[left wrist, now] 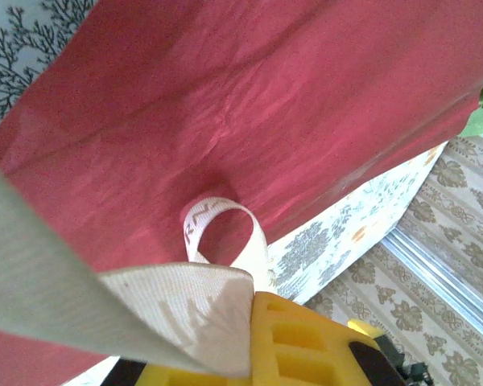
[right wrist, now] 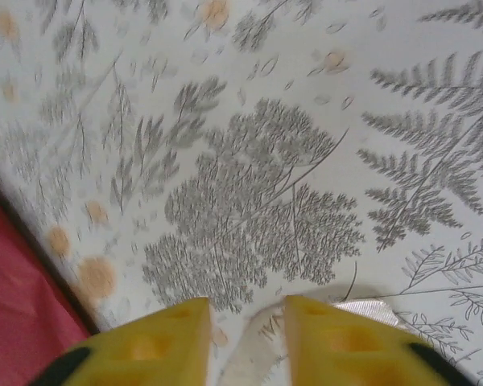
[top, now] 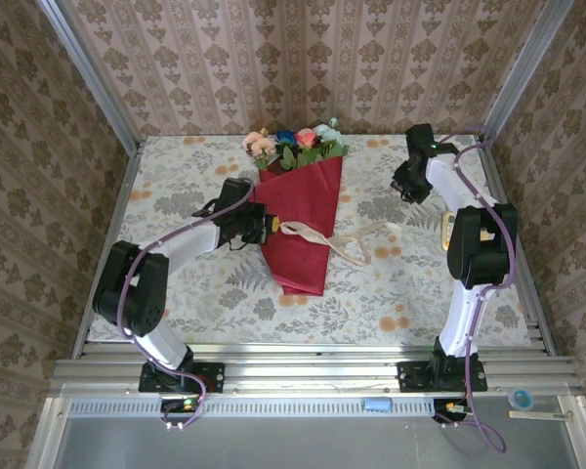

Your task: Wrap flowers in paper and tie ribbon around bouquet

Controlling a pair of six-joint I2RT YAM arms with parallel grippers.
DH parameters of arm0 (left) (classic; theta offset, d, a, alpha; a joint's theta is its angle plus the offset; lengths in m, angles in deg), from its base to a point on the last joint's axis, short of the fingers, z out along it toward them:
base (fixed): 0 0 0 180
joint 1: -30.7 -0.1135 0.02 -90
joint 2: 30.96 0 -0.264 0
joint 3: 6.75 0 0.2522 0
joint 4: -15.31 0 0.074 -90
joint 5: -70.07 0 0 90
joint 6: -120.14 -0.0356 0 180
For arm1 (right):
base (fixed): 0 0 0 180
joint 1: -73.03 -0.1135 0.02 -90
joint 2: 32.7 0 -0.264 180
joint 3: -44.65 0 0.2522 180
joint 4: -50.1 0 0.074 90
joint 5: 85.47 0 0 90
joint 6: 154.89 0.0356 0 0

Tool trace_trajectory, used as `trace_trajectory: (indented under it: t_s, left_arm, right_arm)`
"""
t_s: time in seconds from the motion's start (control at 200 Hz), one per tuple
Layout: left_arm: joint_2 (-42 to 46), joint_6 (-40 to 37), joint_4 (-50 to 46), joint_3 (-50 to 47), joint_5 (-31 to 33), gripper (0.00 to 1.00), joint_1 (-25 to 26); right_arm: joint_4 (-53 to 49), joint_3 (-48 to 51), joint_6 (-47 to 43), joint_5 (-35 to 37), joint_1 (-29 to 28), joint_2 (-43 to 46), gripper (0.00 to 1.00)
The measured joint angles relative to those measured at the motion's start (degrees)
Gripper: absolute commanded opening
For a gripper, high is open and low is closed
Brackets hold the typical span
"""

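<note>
Patterned wallpaper [top: 303, 68] in dusty pink lines three sides of a table covered by a pale tablecloth [top: 400, 283] printed with grey ferns and orange blossoms. Seen from above, the bouquet [top: 303, 225] lies in the middle of the table, its narrow tip toward the arms and its wide rim toward the far wall. Its dark red paper [top: 298, 254] is creased, and the flowers [top: 293, 145], pink, red, blue and pale teal with green leaves, fan out past the far rim.

A cream ribbon [top: 342, 249] crosses the cone at about mid-length and trails onto the cloth to the right.

The left claw [top: 262, 227] sits against the cone's left edge. Its wrist camera shows the ribbon [left wrist: 225, 221] pinched against a yellow finger [left wrist: 306, 342], with a small loop resting on the paper [left wrist: 266, 104].

The right claw [top: 407, 186] is well apart from the bouquet, near the far right corner. Its wrist camera shows the right claw [right wrist: 245, 322] with yellow fingers [right wrist: 157, 342] a narrow gap apart above the cloth [right wrist: 266, 201], holding nothing. A blurred strip of ribbon [right wrist: 366, 310] lies beneath them, and red paper [right wrist: 16, 305] edges the lower left.
</note>
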Motion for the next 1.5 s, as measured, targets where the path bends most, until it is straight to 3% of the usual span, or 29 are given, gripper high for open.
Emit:
trace_trajectory:
  t_s: [0.12,0.325,0.58,0.655,0.755,0.825,1.145,1.5]
  left_arm:
    - [0.0,0.0,1.0,-1.6,-0.7,0.00,0.0]
    - [-0.1,0.0,1.6,-2.4,-1.1,0.00,0.0]
    - [-0.1,0.0,1.9,-4.2,-1.1,0.00,0.0]
    - [-0.1,0.0,1.9,-4.6,-1.1,0.00,0.0]
    - [-0.1,0.0,2.0,-5.1,-1.1,0.00,0.0]
    - [-0.1,0.0,2.2,-5.4,-1.1,0.00,0.0]
    - [1.5,0.0,3.1,-8.8,-1.2,0.00,-0.6]
    - [7.2,-2.1,1.1,-13.7,-0.5,0.00,-9.0]
  right_arm:
    - [-0.4,2.8,4.2,0.2,-6.0,-0.1,0.51]
    - [-1.9,4.1,10.4,-0.3,-11.7,-4.1,0.51]
    - [-6.2,-2.4,14.4,0.2,-10.6,-12.6,0.46]
    - [-6.8,-4.7,15.1,0.5,-10.6,-14.1,0.35]
    - [-10.0,-6.5,16.3,1.3,-10.7,-15.3,0.11]
    - [-11.1,-7.0,16.7,1.5,-10.6,-15.5,0.00]
    - [-9.9,-9.0,13.9,5.9,-9.7,-14.9,0.00]
    - [-8.9,-21.0,4.1,12.0,1.6,-1.6,0.00]
